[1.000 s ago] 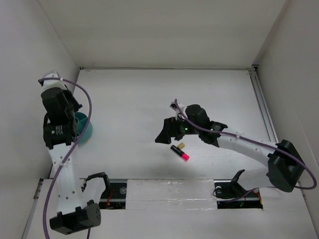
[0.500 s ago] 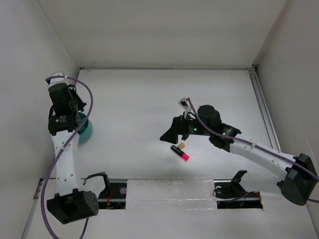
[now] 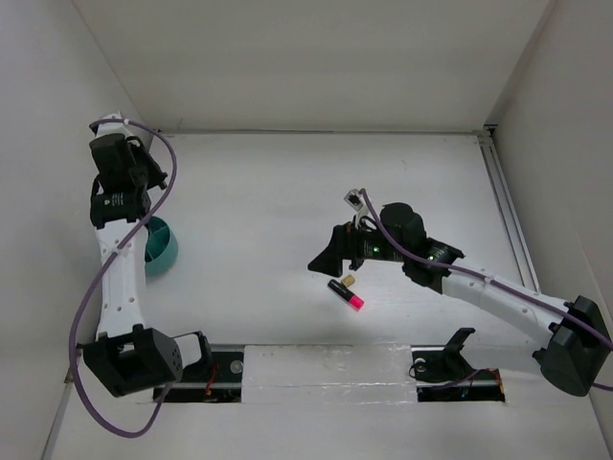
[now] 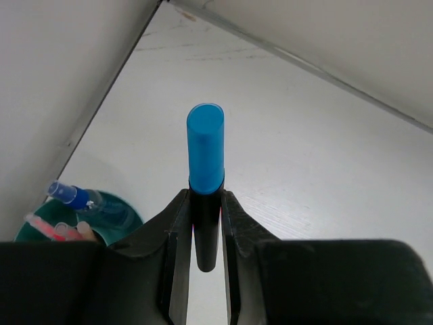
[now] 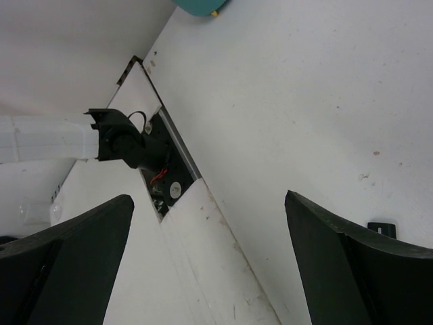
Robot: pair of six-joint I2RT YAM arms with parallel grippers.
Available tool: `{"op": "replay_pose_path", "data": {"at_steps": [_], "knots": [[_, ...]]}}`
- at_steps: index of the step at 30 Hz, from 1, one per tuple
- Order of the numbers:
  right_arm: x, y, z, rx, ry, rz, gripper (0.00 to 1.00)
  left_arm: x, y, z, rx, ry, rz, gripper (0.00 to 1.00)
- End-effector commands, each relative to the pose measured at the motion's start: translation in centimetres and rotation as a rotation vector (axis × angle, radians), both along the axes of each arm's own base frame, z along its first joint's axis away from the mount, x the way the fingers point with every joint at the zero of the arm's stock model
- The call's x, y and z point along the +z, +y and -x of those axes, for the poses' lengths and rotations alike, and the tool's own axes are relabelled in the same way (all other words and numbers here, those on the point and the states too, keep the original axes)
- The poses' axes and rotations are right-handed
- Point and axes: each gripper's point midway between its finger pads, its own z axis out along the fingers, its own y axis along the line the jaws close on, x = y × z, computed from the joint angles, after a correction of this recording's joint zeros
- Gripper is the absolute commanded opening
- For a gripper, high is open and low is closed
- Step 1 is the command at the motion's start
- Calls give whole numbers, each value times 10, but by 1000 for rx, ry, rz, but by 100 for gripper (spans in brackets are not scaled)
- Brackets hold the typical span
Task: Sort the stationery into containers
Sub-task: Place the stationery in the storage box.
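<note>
Sorting in progress: within the last second the left arm has swung off the teal desk organizer (image 3: 159, 249) and drawn back toward the far-left corner of the table (image 3: 268, 192), leaving the container's rim plain to see from above. The left pincer (image 4: 205, 203) is pinching a black marker with a blue cap (image 4: 206, 156), jaws pressed on the dark barrel and the cap jutting out past the fingertips. The marker has therefore not been dropped in. By the look of it the arm is lining up for the drop rather than finishing it.

In the left wrist view the organizer sits low and to the left of the pincer, not under the marker's tip. It holds a clear blue-capped pen (image 4: 67, 195) and a pink pen (image 4: 47, 227).

At mid-table, the right arm has slid a little to its right and settled. The right pincer (image 3: 326, 257) hangs spread wide, holding nothing. A black marker with a pink end (image 3: 346, 294) lies on the table just nearer the arm bases than the jaws, a tan eraser-like bit (image 3: 350, 280) close beside it, neither piece touched. Both appear to be next for collection.
</note>
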Motion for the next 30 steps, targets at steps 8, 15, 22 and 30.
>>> {"op": "replay_pose_path", "data": {"at_steps": [8,15,22,30], "knots": [[5,2,-7,-21,-29,-19,100,9,-35,13,-187,-140,-4,0],[4,-1,-15,-57,-35,-13,100,-30,-67,3,-268,-45,19,0],[7,-2,-14,-58,-41,-19,100,-29,36,31,22,-29,24,0],[14,-5,-9,-45,-64,-35,100,-8,117,71,302,-133,77,0]]}}
